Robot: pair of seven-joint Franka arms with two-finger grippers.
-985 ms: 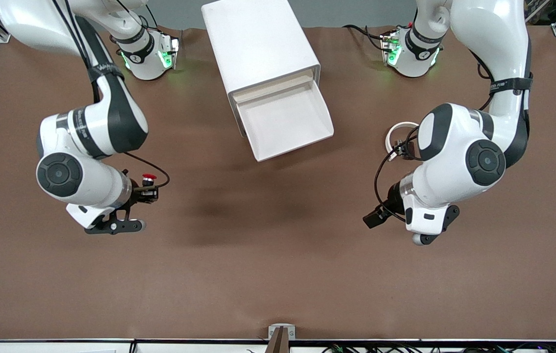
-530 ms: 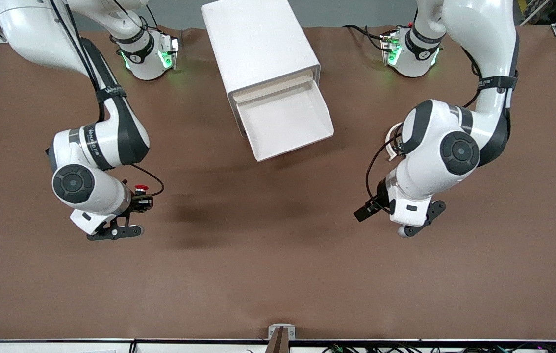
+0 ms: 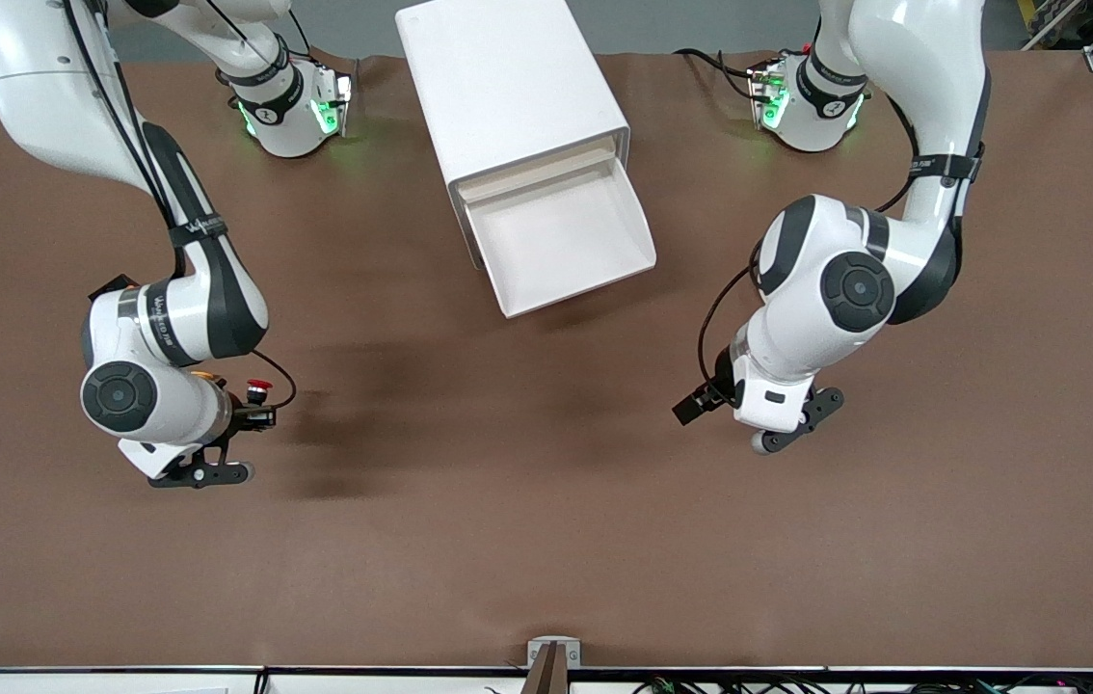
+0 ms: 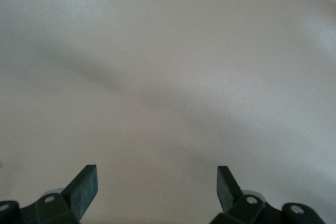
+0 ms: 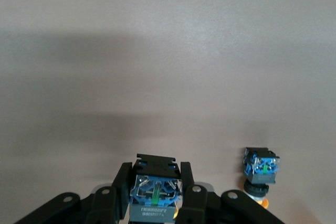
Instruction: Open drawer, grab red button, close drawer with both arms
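Right gripper [image 5: 157, 195] clamped on red button [image 3: 259, 388], over table toward right arm's end; drawer [image 3: 561, 236] open, empty; left gripper [image 4: 157, 187] spread wide, holding nothing, nearer drawer front

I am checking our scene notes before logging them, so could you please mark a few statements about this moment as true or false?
1. The shallow white tray drawer of the tall white box cabinet is pushed shut. False: it is pulled out, and its tray shows bare.
2. The right end effector is shut on the small red-capped push button. True.
3. The left end effector grips an orange cube. False: its fingers are open with nothing between them, over the bare brown table.
4. A second small push button with an orange cap sits on the table close to the right end effector. True, as the right wrist view shows.
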